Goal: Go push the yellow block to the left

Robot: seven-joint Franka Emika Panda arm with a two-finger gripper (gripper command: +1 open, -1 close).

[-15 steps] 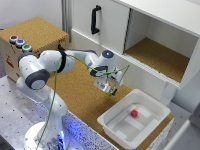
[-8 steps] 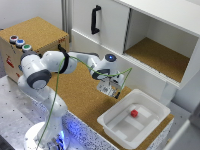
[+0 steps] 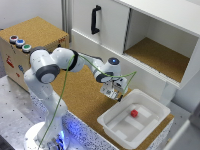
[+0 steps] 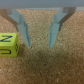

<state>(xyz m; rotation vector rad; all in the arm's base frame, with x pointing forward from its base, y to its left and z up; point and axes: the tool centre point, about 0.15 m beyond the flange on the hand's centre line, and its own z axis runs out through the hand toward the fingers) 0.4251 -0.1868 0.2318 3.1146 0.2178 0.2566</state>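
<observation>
Push not yet made: the small yellow lettered cube point(image 4: 8, 45) rests on the brown cork board point(image 4: 45, 67), just beside and clear of the grey two-finger gripper point(image 4: 39, 44), whose fingers stand spread and empty.

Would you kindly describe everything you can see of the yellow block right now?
The yellow block shows only in the wrist view. It is a small bright yellow cube with dark letter-like markings on its faces, blurred but readable. It sits flat on the brown cork-like surface, partly cut off by the picture's edge. It lies outside the open gripper, beside one finger, and nothing appears to touch it but the surface. In the exterior view it cannot be made out.
</observation>
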